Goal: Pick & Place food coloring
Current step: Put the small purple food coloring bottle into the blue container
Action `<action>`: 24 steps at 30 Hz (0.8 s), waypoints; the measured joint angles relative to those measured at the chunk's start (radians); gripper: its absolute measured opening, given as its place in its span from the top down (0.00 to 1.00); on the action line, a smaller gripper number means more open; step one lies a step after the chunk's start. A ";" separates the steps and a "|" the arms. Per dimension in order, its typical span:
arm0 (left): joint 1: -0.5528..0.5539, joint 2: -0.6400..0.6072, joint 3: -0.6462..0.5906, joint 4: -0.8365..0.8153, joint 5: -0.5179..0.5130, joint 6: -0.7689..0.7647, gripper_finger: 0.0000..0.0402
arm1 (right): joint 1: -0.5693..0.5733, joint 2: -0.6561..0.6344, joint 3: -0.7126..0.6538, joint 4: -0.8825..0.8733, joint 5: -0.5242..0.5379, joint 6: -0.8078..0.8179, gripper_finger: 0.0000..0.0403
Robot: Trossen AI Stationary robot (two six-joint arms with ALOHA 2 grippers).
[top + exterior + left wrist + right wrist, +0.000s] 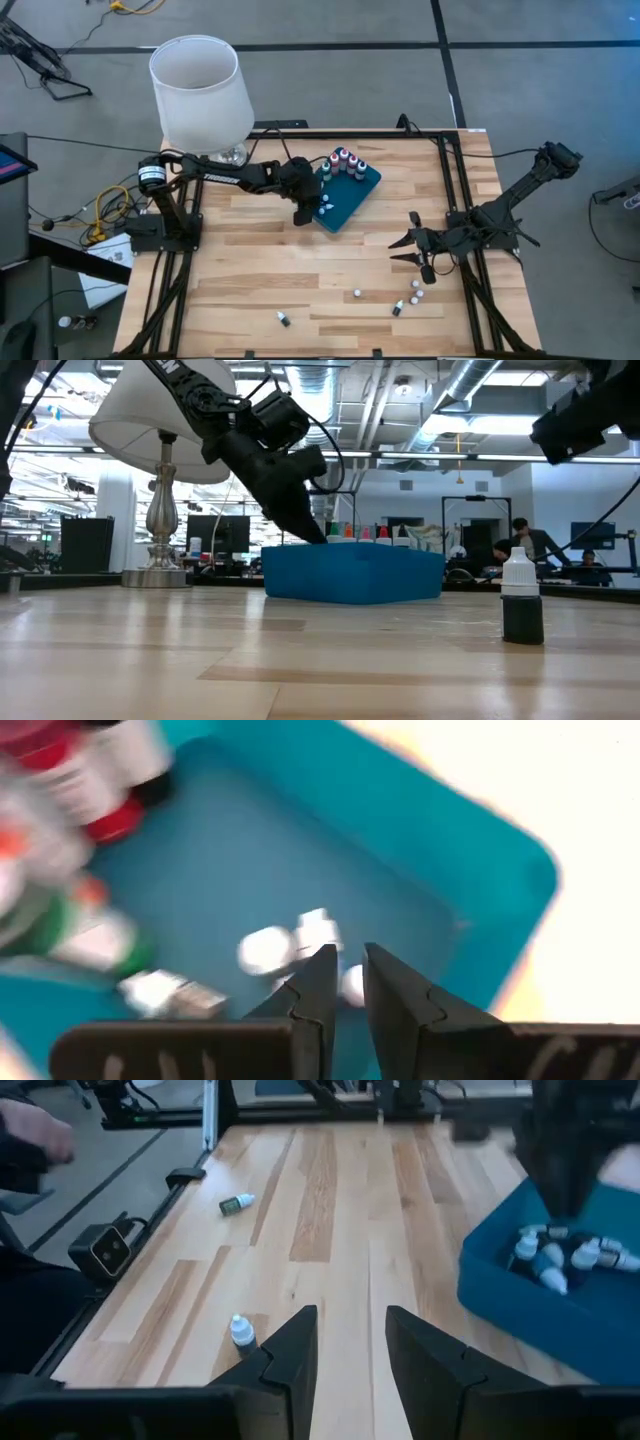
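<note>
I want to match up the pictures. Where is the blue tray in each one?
High view: teal tray at the table's middle, far side.
Low view: centre.
Left wrist view: fills the picture.
Right wrist view: right edge.
Shared landmark: the small bottles inside it.

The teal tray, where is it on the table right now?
In the high view the teal tray sits at the table's far middle, right of the lamp, with the left claw at its near-left edge.

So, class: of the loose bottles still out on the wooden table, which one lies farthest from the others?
The bottle near the table's front edge, alone on the left; the others cluster toward the right.
</note>
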State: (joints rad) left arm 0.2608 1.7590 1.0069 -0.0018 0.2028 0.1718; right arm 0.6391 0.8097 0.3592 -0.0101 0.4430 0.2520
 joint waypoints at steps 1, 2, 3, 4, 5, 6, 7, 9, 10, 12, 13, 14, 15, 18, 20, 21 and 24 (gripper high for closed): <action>-0.009 -0.003 0.000 -0.002 0.035 0.000 0.90 | 0.000 0.010 0.000 -0.008 -0.001 0.010 0.72; -0.018 -0.008 0.000 -0.012 0.064 0.000 0.90 | 0.001 0.019 0.000 -0.016 -0.001 0.014 0.72; -0.030 -0.011 0.000 -0.019 0.087 0.000 0.90 | 0.004 0.028 0.000 -0.015 -0.001 0.022 0.72; -0.042 -0.014 0.000 -0.022 0.104 0.000 0.90 | 0.008 0.037 0.000 -0.016 0.000 0.035 0.72; -0.057 -0.018 0.000 -0.027 0.113 0.000 0.90 | 0.011 0.046 0.000 -0.024 -0.001 0.051 0.72; -0.072 -0.020 0.000 -0.029 0.119 0.000 0.90 | 0.016 0.055 0.000 -0.037 -0.003 0.074 0.72; -0.088 -0.022 0.000 -0.028 0.122 0.000 0.90 | 0.023 0.064 0.000 -0.052 -0.006 0.102 0.72; -0.117 -0.027 -0.001 -0.034 0.124 0.000 0.90 | 0.038 0.075 0.000 -0.092 -0.016 0.168 0.72; -0.131 -0.027 0.000 -0.026 0.124 0.000 0.90 | 0.048 0.078 0.000 -0.111 -0.024 0.206 0.72; -0.156 -0.028 -0.001 -0.017 0.121 0.000 0.90 | 0.070 0.079 0.000 -0.154 -0.042 0.292 0.72; -0.167 -0.030 -0.001 -0.013 0.118 0.000 0.90 | 0.081 0.079 0.000 -0.171 -0.052 0.331 0.72; -0.178 -0.031 -0.001 -0.004 0.114 0.000 0.90 | 0.095 0.079 0.000 -0.186 -0.063 0.371 0.72; -0.187 -0.032 -0.001 0.010 0.111 0.003 0.90 | 0.108 0.079 0.000 -0.197 -0.073 0.407 0.72; -0.209 -0.033 0.000 0.031 0.106 0.005 0.90 | 0.146 0.079 0.017 -0.248 -0.095 0.501 0.72; -0.220 -0.033 0.000 0.048 0.106 0.011 0.90 | 0.170 0.080 0.048 -0.301 -0.113 0.564 0.72; -0.224 -0.033 0.000 0.052 0.106 0.020 0.90 | 0.181 0.085 0.066 -0.331 -0.126 0.592 0.72; -0.233 -0.033 0.000 0.062 0.106 0.043 0.90 | 0.210 0.109 0.137 -0.436 -0.154 0.653 0.72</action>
State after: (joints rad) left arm 0.0277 1.7260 1.0065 0.0597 0.3088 0.2148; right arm 0.8487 0.9190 0.4960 -0.4460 0.2888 0.9048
